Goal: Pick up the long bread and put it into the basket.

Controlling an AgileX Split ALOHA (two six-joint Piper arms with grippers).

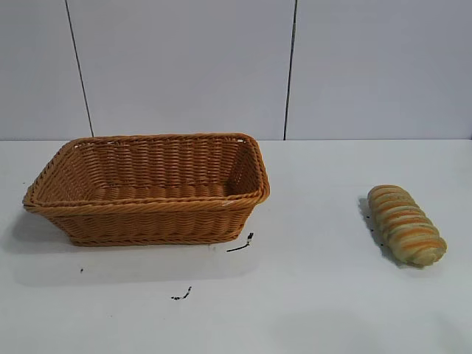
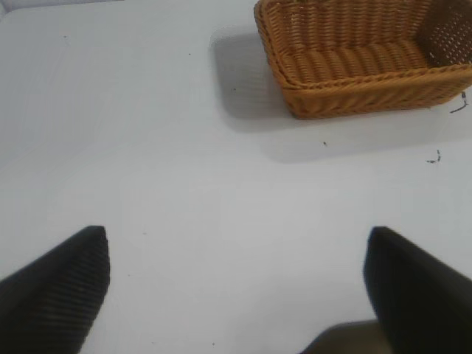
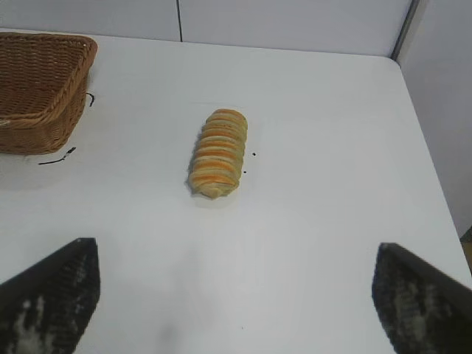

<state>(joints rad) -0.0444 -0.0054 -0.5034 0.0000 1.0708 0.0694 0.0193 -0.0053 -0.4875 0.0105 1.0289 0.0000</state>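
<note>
bread [image 1: 406,225] lies on table [image 1: 310,295], well right of empty basket [image 1: 147,188] | right gripper [image 3: 236,295] spread wide, empty, facing bread, apparently lined up for pickup | left gripper [image 2: 236,284] spread wide, empty, idle near basket

We see the long bread [image 3: 217,153] lying on the white table [image 3: 332,147], well apart from the basket [image 3: 40,88] at the table's far side. Our right gripper [image 3: 236,295] hangs spread wide, holding nothing.
</note>
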